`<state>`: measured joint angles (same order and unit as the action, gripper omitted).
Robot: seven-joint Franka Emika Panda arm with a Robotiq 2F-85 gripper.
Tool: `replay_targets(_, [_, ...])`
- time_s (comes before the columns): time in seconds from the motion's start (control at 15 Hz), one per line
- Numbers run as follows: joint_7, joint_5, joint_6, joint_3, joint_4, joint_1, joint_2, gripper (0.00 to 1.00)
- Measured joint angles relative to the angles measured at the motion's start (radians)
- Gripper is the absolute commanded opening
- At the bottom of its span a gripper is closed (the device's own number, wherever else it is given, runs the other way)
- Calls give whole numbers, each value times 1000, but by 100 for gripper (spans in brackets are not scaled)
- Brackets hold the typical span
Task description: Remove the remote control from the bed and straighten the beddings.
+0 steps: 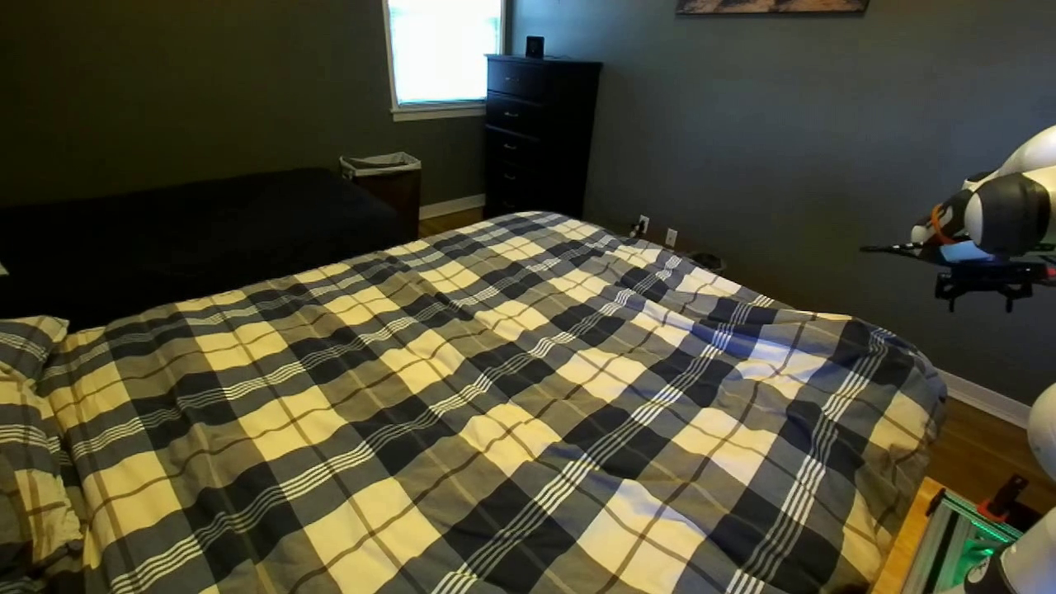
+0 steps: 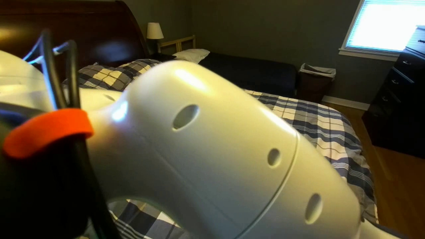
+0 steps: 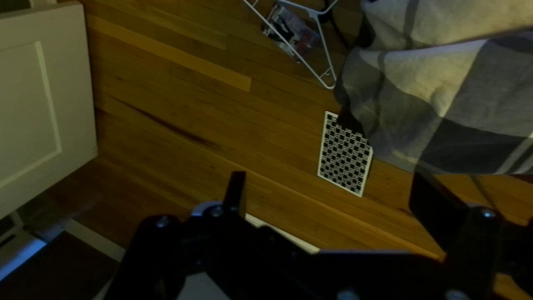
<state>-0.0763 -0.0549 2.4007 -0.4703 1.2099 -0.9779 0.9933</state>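
Observation:
The plaid comforter (image 1: 495,371) lies spread over the bed, with shallow wrinkles and some folds toward the foot end. It also shows behind the arm in an exterior view (image 2: 318,129), and its hanging edge shows at the upper right of the wrist view (image 3: 449,96). The bed (image 2: 66,20) shows its dark wooden headboard. The remote control is not visible in any view. My gripper (image 1: 980,300) is raised beyond the foot of the bed, apart from the comforter. In the wrist view the gripper (image 3: 329,178) has its fingers wide apart with nothing between them.
Plaid pillows (image 1: 29,429) lie at the head end. A second, dark bed (image 1: 206,231), a hamper (image 1: 388,181) and a dark dresser (image 1: 540,136) stand beyond the bed. A white rack (image 3: 329,81), a checkered board (image 3: 343,154) and a white door (image 3: 41,104) show in the wrist view.

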Motion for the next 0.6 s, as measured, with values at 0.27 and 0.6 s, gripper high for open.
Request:
replay_targets(0.27, [93, 0, 5, 82, 52, -5, -71, 100])
replay_targets(0.6, [209, 0, 5, 170, 150, -3, -162, 100])
